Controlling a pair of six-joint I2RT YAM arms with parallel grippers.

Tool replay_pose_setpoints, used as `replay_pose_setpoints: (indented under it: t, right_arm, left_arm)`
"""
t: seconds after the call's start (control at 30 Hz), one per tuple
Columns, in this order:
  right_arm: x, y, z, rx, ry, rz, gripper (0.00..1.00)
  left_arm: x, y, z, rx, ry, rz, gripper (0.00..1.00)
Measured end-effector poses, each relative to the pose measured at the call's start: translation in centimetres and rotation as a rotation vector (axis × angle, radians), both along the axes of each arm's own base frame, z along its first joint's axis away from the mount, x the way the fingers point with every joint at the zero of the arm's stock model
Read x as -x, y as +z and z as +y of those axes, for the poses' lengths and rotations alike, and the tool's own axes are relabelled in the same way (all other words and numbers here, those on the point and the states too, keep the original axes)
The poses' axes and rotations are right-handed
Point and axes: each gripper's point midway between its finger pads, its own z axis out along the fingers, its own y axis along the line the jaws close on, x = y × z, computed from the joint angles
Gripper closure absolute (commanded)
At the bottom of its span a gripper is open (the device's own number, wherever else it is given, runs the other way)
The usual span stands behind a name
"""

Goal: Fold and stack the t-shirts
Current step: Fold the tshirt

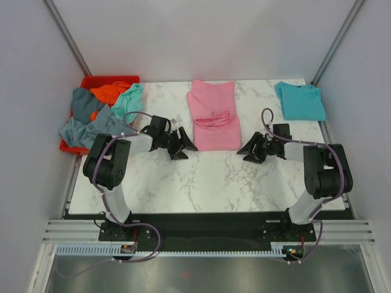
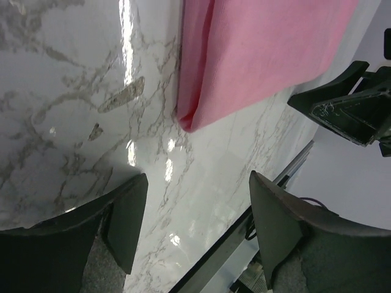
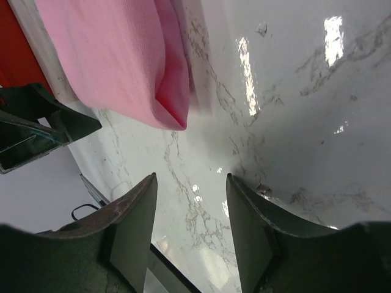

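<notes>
The left gripper (image 1: pixel 185 146) hangs low over the marble table (image 1: pixel 201 183), just off the near left corner of the pink t-shirt (image 1: pixel 212 116). Its jaws stand wide apart with nothing between them; the left wrist view shows only bare marble between its fingers (image 2: pixel 125 220). The right gripper (image 1: pixel 246 154) sits just off the pink t-shirt's near right corner, jaws parted about halfway and likewise empty, with table showing between its fingers (image 3: pixel 137 226). Neither gripper touches the cloth.

The pink t-shirt lies flat between them, folded into a long panel, a soft roll of cloth across its middle. A teal t-shirt (image 1: pixel 299 101) lies folded, well to the right of the pink one and a little farther back. Far left of the pink t-shirt a red bin (image 1: pixel 64 145) holds crumpled grey-blue (image 1: pixel 82 125), orange (image 1: pixel 110 91) and mint (image 1: pixel 129 96) t-shirts.
</notes>
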Motion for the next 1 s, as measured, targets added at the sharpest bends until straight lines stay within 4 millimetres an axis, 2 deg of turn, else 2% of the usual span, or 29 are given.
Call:
replay_pose_setpoints:
  t: [0.13,0.3,0.4,0.63,0.77,1.0]
  right_arm:
    - [-0.8,-0.1,0.2,-0.021,-0.005,-0.007,0.43]
    - [-3.0,-0.2,0.6,-0.043,-0.013,-0.027,0.44]
    - [-4.4,-0.1,0.7,-0.053,-0.012,-0.041,0.44]
    - [-7.1,-0.1,1.1,-0.071,-0.011,-0.063,0.45]
    - [-7.8,-0.1,1.2,-0.074,-0.010,-0.066,0.45]
    - [-7.8,-0.1,1.2,-0.075,-0.009,-0.062,0.46]
  left_arm:
    - [-1.5,0.1,-0.6,0.013,-0.003,-0.019,0.26]
    - [-3.0,-0.1,-1.2,0.025,-0.006,-0.043,0.29]
    - [-3.6,0.0,-1.6,0.031,-0.008,-0.054,0.33]
    - [-4.1,-0.2,-2.4,0.045,-0.022,-0.061,0.33]
    - [-4.1,-0.1,-2.6,0.048,-0.027,-0.063,0.33]
    - [-4.0,-0.1,-2.6,0.049,-0.029,-0.065,0.33]
